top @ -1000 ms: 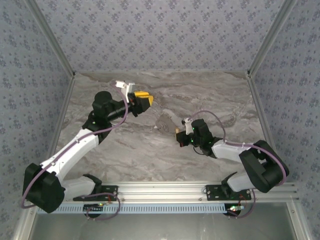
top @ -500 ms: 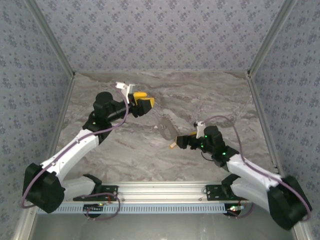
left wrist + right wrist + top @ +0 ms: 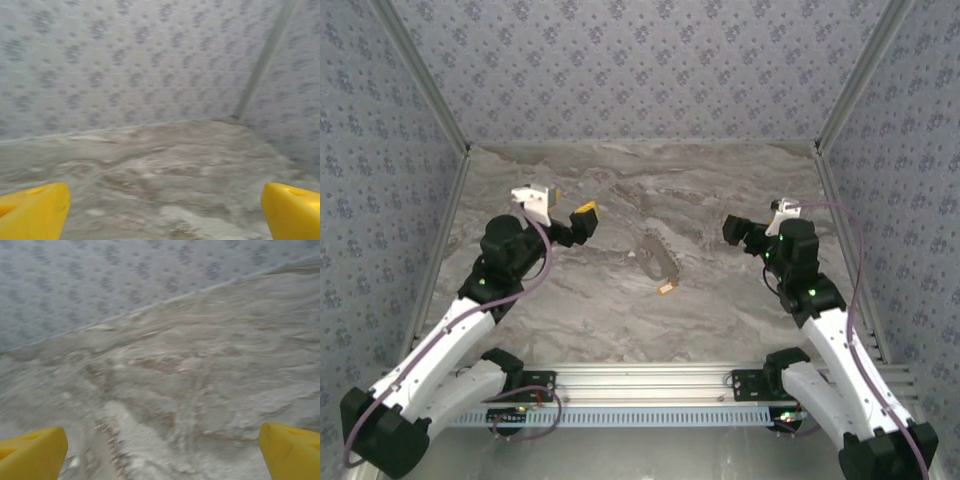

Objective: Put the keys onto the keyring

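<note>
Grey marble-veined tabletop (image 3: 582,312) enclosed by floral-patterned walls (image 3: 640,70).

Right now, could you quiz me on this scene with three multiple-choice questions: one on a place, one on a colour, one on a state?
1. The key lies: A in a gripper; B on the table at the keyring's near end; C at the table's far edge.
2. The gripper fingertips are: A red; B yellow; C green.
3. The left gripper and right gripper are: A both open; B both shut; C one shut.
B: it rests on the table, held by nothing. B: both wrist views show yellow tips. A: the tips stand wide apart, nothing between.
</note>
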You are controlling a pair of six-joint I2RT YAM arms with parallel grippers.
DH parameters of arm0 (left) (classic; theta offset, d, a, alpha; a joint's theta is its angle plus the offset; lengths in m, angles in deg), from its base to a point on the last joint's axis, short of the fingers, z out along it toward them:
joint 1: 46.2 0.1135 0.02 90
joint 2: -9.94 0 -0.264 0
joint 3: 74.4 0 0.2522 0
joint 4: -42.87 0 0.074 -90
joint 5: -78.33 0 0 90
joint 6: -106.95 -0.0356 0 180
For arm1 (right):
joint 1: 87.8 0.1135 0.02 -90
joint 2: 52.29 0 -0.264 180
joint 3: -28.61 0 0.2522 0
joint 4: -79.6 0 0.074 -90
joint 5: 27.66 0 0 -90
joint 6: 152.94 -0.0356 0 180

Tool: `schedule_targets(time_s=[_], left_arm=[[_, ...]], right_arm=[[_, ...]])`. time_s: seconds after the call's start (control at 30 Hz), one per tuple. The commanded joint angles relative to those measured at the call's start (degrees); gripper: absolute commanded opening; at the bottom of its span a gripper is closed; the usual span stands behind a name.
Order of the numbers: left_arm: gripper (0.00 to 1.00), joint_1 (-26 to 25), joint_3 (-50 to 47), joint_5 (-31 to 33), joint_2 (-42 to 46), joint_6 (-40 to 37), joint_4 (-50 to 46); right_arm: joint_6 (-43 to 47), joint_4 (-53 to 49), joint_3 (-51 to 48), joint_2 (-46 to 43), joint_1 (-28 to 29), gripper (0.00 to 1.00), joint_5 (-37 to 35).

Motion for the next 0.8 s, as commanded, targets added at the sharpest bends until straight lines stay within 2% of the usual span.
schedule_targets(time_s=[0.0, 0.13, 0.23, 0.37, 0.47, 0.57, 0.63, 0.73, 0.77], left_arm=[[0.98, 1.98, -2.89, 13.85, 3.61, -9.12, 0.37], [0.98, 10.48, -6.55, 14.55, 6.59, -9.01, -2.86], [0.98, 16.89, -13.01, 11.72, 7.01, -9.79, 1.18], [0.98, 22.67, -20.59, 12.19, 1.1, -7.66, 10.23], [0.98, 24.45, -22.75, 11.9, -7.07, -6.24, 18.29], [0.98, 24.54, -23.73, 11.41, -15.54, -8.25, 26.95], [0.98, 24.69, -24.06, 10.61, -20.92, -9.18, 32.48], [0.98, 24.86, -22.35, 8.15, -25.47, -10.97, 34.25], [0.98, 25.06, -21.57, 6.92, -26.43, -11.88, 34.32]], right_arm=[[1.02, 2.94, -0.08, 4.97, -3.16, 1.0, -9.27], [0.14, 12.17, -4.23, 9.75, -6.27, 1.0, -14.7], [5.26, 23.1, -9.52, 12.0, -6.89, 1.0, -15.51], [9.53, 29.23, -13.07, 18.45, -7.37, 1.0, -18.74], [13.18, 40.43, -17.64, 23.95, -7.5, 1.0, -19.91], [17.67, 52.16, -21.23, 28.37, -7.88, 1.0, -19.44], [19.34, 52.12, -20.25, 29.9, -8.11, 1.0, -15.38], [22.48, 59.77, -22.5, 32.09, -8.99, 1.0, -10.84], [22.46, 65.43, -24.27, 33.99, -9.61, 1.0, -9.44]])
